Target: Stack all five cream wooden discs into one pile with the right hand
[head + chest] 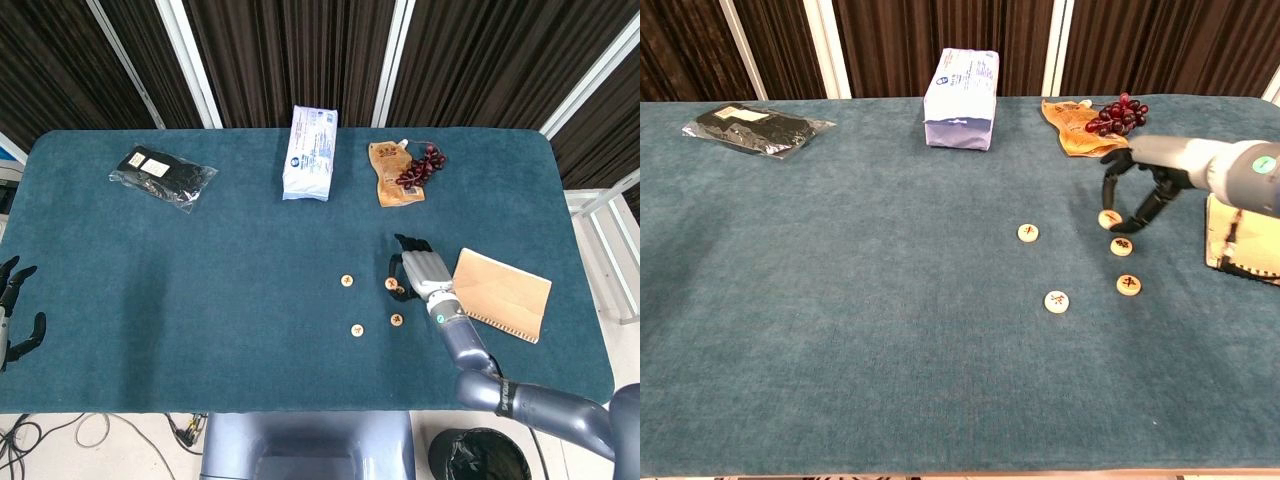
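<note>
Several cream wooden discs with dark marks lie right of the table's middle. My right hand (pixel 421 269) (pixel 1143 186) pinches one disc (pixel 1109 218) (pixel 391 284) between thumb and fingers, just behind and left of a second disc (pixel 1122 246). Three more lie apart on the cloth: one to the left (pixel 1028 233) (pixel 347 281), one near the front (pixel 1057 300) (pixel 357 329), and one at front right (pixel 1128 285) (pixel 397 320). In the head view the hand partly hides the second disc. My left hand (pixel 14 310) hangs off the table's left edge, fingers apart, holding nothing.
A brown notebook (pixel 498 293) (pixel 1241 240) lies just right of my right hand. At the back stand a white packet (pixel 310 152), an orange pouch (pixel 390 175) with dark grapes (pixel 424 165), and a black bag (pixel 162 175) at back left.
</note>
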You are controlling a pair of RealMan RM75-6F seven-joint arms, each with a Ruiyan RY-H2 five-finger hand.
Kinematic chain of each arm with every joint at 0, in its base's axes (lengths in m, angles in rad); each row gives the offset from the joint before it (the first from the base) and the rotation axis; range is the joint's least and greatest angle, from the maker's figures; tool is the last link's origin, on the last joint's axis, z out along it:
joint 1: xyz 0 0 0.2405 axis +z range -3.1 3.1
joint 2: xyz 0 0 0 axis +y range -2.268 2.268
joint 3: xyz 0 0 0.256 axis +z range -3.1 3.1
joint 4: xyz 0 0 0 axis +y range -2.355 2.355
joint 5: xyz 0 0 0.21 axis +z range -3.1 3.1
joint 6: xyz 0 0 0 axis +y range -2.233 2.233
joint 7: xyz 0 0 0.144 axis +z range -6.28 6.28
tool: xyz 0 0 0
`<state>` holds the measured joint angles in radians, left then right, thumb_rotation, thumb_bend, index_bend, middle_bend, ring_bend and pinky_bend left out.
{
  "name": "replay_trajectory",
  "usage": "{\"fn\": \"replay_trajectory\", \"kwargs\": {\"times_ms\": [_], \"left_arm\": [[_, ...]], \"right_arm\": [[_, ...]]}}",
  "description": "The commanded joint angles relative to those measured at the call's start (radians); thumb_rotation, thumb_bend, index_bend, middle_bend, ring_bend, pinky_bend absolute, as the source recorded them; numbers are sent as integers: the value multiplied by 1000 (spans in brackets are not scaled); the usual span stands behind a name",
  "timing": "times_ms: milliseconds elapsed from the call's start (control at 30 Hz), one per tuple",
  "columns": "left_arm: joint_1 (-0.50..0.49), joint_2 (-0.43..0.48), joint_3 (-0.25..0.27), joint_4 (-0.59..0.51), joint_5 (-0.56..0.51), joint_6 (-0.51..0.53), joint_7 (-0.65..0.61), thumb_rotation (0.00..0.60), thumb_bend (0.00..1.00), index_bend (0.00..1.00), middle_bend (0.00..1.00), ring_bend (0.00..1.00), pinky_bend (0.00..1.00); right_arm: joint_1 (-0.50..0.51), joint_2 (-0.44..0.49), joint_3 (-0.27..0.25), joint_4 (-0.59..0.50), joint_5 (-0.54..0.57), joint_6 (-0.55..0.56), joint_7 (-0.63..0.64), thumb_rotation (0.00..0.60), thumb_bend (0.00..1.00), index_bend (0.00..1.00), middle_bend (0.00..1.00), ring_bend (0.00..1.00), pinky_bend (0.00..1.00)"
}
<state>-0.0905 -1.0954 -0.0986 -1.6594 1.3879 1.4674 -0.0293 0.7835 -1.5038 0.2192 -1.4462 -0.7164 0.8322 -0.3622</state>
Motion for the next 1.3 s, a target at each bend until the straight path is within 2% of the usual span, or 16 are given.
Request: {"fn": "replay_trajectory", "kwargs": {"times_ms": [33, 367, 767, 1300], "left_arm": [[0, 0, 1, -1, 2, 1, 1, 600, 467, 150, 0, 0, 0], [0, 0, 0, -1, 0, 0, 3, 600, 467, 150, 0, 0, 0], [0, -1, 0, -1, -2, -1, 4, 600, 467, 150, 0, 0, 0], [0, -1, -1, 0, -2, -1, 3, 600, 467, 150, 0, 0, 0]], "right_arm": [[-31, 25, -33, -38, -26, 21, 9, 600, 406, 554, 0, 0, 0], [-56, -4, -53, 12, -62, 32, 56, 600, 406, 554, 0, 0, 0], [-45, -54, -40, 97, -56, 12, 72, 600, 406, 554, 0, 0, 0], [-35, -76, -25, 131, -50, -1, 77, 600, 406, 554, 0, 0, 0]]}}
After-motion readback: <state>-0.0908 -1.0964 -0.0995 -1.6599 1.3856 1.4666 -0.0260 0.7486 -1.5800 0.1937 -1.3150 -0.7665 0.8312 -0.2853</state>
